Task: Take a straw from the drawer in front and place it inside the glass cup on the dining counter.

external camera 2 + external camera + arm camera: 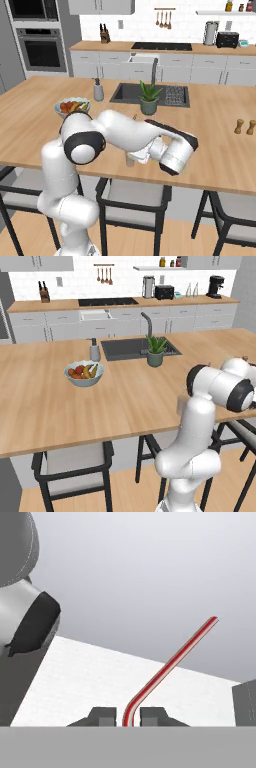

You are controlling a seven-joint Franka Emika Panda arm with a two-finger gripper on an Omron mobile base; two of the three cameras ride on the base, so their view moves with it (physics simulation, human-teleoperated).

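My gripper [128,718] is shut on the straw [170,662], a thin red straw. It rises from between the fingertips [103,716], bends, and slants up to the right. My arm [125,131] stretches low across the front of the light-wood dining counter [220,150], with the wrist near the front edge. The small clear glass cup [130,161] stands at that edge, partly behind my forearm. The white drawer [95,315] stands open in the far cabinets under the cooktop.
On the counter are a fruit bowl [83,373], a grey soap dispenser [94,351], a potted plant [155,351], the dark sink [127,348] with its faucet, and two small wooden shakers [244,126]. Black stools [75,468] line the near edge.
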